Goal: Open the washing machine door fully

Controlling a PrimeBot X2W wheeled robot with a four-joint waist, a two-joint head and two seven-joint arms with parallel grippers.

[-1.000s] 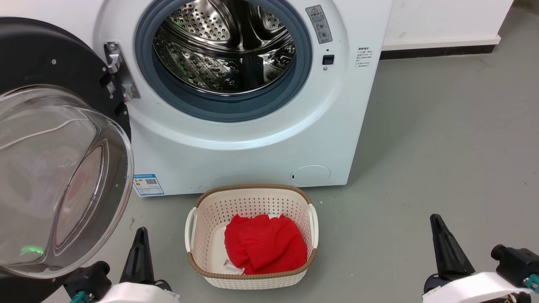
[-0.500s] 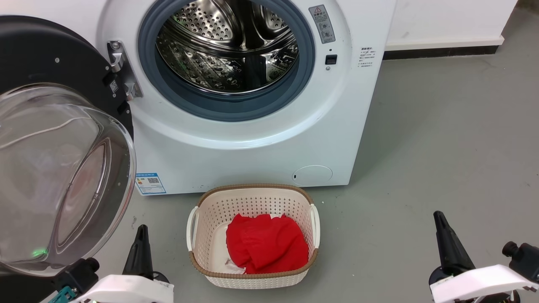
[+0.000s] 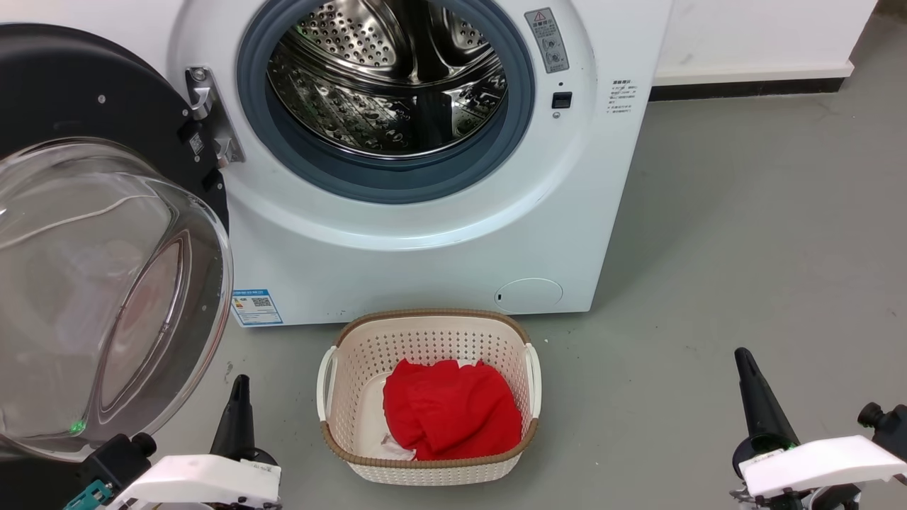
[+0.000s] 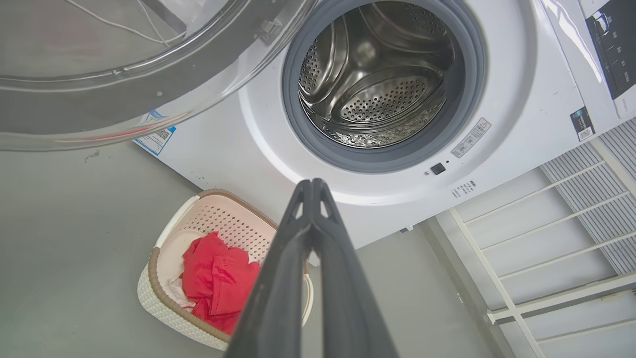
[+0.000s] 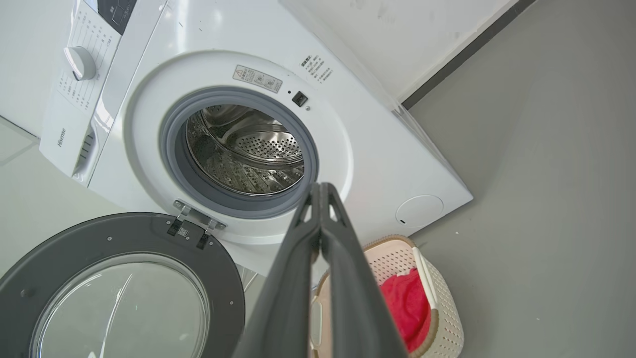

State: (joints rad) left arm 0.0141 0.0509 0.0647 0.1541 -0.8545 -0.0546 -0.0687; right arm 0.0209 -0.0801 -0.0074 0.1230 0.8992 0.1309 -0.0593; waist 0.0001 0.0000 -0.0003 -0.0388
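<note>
I see the washing machine door (image 3: pixel 106 283) swung wide open at the left of the washing machine (image 3: pixel 425 248). It hangs on its metal hinge (image 3: pixel 209 113) beside the open drum (image 3: pixel 390 78). My left claw (image 4: pixel 312 185) and right claw (image 5: pixel 322 188) are each pinched closed on nothing, clear of the door. A cream laundry basket (image 3: pixel 425 333) holding red cloth (image 3: pixel 450 414) sits on the floor in front of the machine.

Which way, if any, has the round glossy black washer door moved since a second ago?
No. The glossy black round door's glass rim still meets the blue label's left edge; the camera shifted.
</note>
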